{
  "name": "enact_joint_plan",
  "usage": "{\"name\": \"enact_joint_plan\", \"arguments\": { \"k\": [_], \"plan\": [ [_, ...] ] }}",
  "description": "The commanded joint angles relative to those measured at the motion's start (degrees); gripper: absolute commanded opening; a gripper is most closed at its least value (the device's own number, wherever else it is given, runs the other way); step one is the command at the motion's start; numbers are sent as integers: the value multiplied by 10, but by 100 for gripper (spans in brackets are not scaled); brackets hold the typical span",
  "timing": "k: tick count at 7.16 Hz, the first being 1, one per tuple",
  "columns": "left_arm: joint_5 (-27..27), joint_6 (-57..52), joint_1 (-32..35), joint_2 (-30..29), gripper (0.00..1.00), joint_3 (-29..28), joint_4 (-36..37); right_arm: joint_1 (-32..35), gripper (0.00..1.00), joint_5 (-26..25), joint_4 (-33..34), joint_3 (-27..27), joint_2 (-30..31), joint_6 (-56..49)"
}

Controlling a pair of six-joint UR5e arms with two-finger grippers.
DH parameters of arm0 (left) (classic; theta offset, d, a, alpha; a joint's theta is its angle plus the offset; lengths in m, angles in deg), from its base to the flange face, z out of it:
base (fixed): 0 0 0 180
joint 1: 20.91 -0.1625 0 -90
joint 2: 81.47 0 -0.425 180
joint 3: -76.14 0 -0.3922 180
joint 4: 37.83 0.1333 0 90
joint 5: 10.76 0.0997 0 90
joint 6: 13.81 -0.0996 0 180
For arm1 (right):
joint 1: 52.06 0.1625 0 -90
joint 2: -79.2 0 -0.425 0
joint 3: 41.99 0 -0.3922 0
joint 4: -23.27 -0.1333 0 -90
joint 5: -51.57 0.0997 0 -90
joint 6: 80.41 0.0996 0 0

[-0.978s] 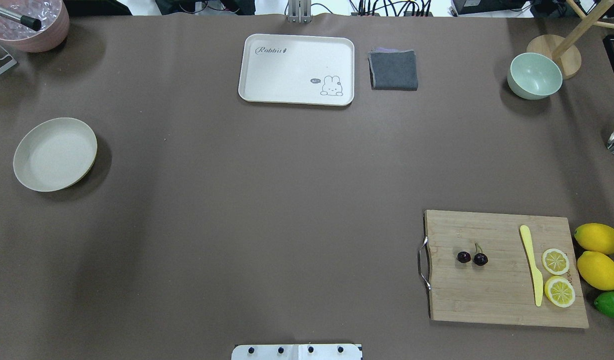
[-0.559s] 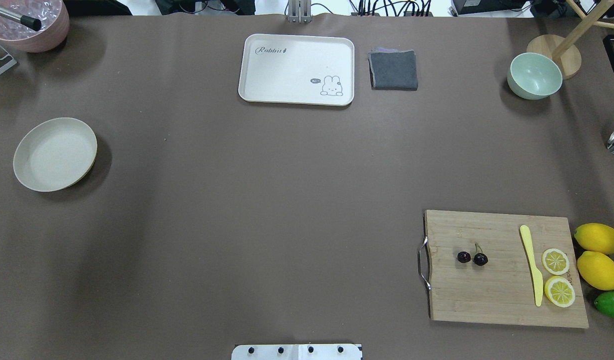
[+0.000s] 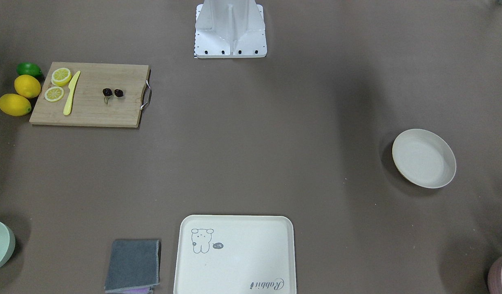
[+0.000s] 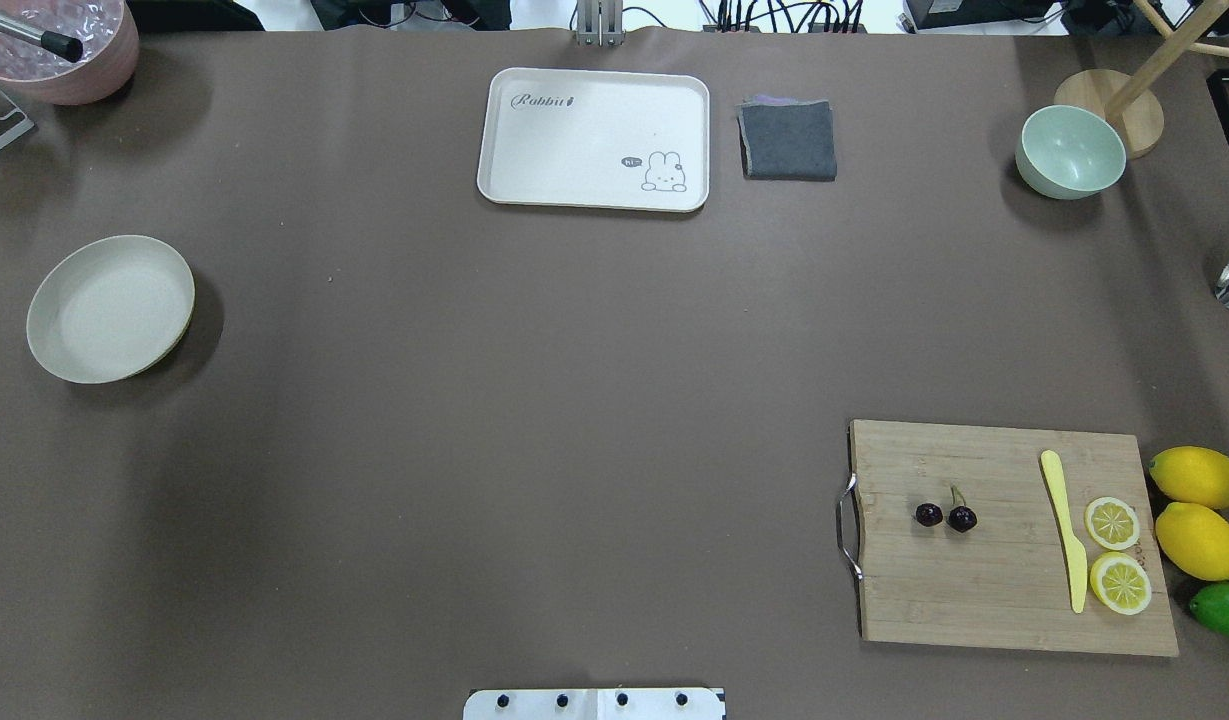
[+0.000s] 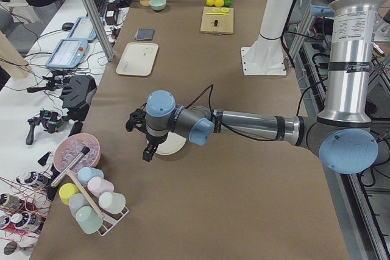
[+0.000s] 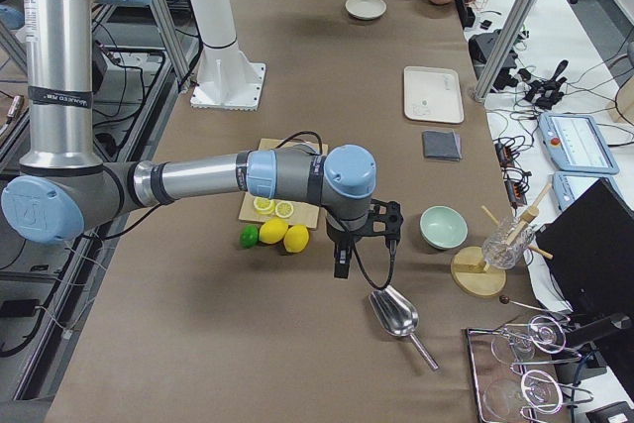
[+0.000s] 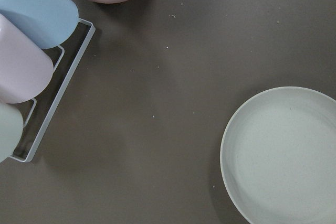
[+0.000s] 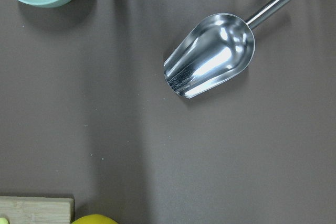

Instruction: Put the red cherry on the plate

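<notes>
While lying ungrasped on the cutting board (image 4: 974,600), near its metal-handled end: red cherry (image 4: 962,518) (a pair, dark maroon, only one with a visible stem), well apart from the yellow knife (image 4: 1064,530) and lemon slices (image 4: 1112,522). Plate (image 4: 109,310): holding nothing, at the opposite side of the surface. Right gripper (image 6: 340,264): hanging over bare surface beyond the lemons (image 4: 1196,476), near a steel scoop (image 8: 210,56), off the board. Left gripper (image 5: 147,155): hovering just beside the plate. Jaws, both: spread wide. Step in hand, by judgement: approach for the pick, under way. Recommended: bring right gripper over the board, centre above one fruit, descend straight, close softly to avoid rolling or crushing, lift clear before crossing toward the plate. Caution: small round target, likely to skid away under a glancing contact.
</notes>
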Motion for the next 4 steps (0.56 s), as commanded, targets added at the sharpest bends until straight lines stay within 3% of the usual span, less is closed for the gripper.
{"name": "enact_joint_plan", "arguments": {
  "k": [1,2,4],
  "plan": [
    [44,164,-92,-34,98,-116,-192,0,100,0,-1,0,-1,0],
    [74,203,-141,-36,98,-127,-217,0,100,0,-6,-1,-1,11],
    [80,207,-160,-32,98,-129,-219,0,100,-1,-16,1,0,16]
  ]
}}
